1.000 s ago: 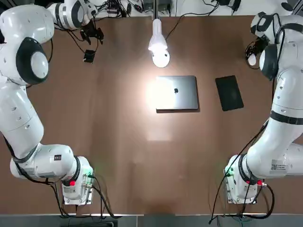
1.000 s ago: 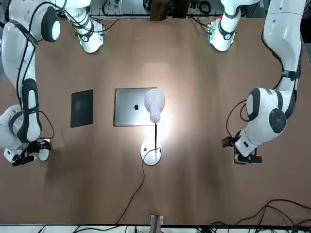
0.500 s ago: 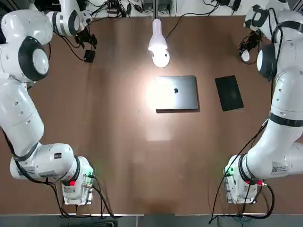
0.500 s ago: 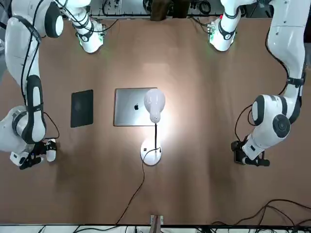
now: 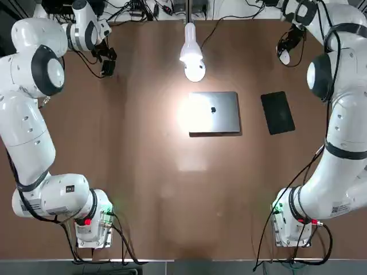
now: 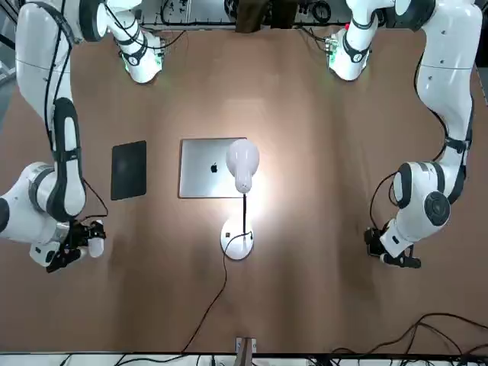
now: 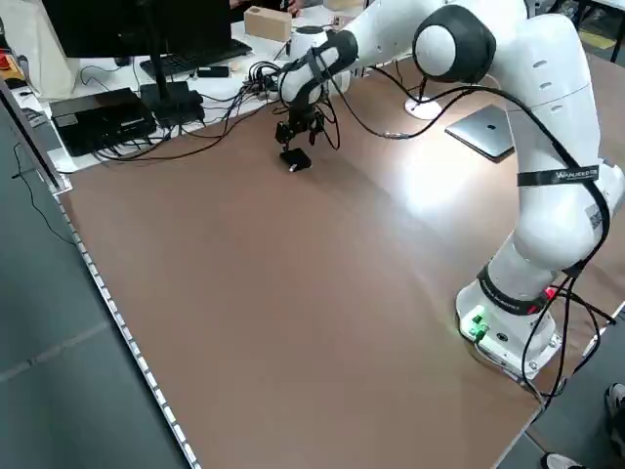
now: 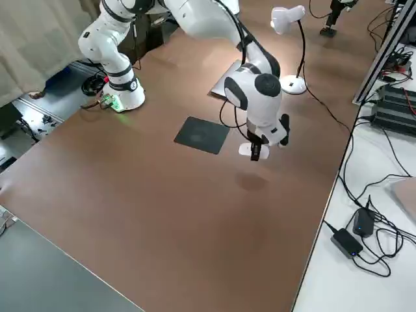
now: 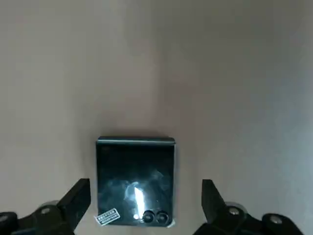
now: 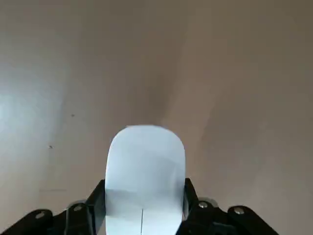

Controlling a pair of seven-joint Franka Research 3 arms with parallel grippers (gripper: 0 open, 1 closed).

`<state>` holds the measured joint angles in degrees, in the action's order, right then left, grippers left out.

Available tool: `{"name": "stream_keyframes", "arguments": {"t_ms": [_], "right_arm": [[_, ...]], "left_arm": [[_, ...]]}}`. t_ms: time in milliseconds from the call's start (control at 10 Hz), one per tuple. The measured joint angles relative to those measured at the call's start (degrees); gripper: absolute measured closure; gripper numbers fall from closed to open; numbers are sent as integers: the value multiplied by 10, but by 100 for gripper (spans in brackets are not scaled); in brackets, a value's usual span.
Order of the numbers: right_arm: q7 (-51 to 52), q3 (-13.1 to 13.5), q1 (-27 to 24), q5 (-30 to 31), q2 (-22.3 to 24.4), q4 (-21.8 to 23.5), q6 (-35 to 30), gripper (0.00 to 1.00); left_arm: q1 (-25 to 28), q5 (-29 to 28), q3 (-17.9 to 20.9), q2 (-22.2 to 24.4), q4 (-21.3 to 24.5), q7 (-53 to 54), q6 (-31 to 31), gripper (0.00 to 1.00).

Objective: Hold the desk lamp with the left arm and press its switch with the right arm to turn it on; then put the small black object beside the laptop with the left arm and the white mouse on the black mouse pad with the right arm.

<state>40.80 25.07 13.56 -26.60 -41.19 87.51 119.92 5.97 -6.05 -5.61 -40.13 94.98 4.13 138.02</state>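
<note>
Going left to right in the overhead view: the left end effector (image 5: 106, 55) hangs over the far left corner of the brown wooden tabletop (image 5: 143, 189), fingers spread wide, and the small flat glossy black object (image 9: 135, 181) lies on the tabletop right below and between them. In the left wrist view its long axis runs along the fingers' reach, so they'd close across its short sides. Looks like a straight drop is all that's needed.

Middle: the white desk lamp (image 5: 192, 54) is lit, with the closed silver laptop (image 5: 214, 112) just in front of it and the flat black rectangular mouse pad (image 5: 277, 112) beside that.

Far right corner: the right end effector (image 5: 285, 50) is clamped on the smooth white mouse (image 10: 145, 171), carried clear of the tabletop, well apart from the pad, which lies back toward the robot.
</note>
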Motion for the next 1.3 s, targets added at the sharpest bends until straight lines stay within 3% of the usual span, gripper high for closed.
{"name": "stream_keyframes", "arguments": {"t_ms": [300,600,900,1000,1300], "right_arm": [[-32,1,39,0,30,39,-3,37],[-40,-12,39,26,124,164,19,37],[-56,-126,-54,94,228,331,109,37],[-65,-141,-72,111,255,368,115,37],[-92,-152,-86,136,314,447,133,37]], "left_arm": [[0,19,22,-8,-2,9,2,0],[-3,21,21,-18,-3,8,9,0],[-7,26,21,-23,-3,5,13,0],[-7,28,22,-27,-3,5,19,0],[-7,28,22,-34,-2,5,25,1]]}}
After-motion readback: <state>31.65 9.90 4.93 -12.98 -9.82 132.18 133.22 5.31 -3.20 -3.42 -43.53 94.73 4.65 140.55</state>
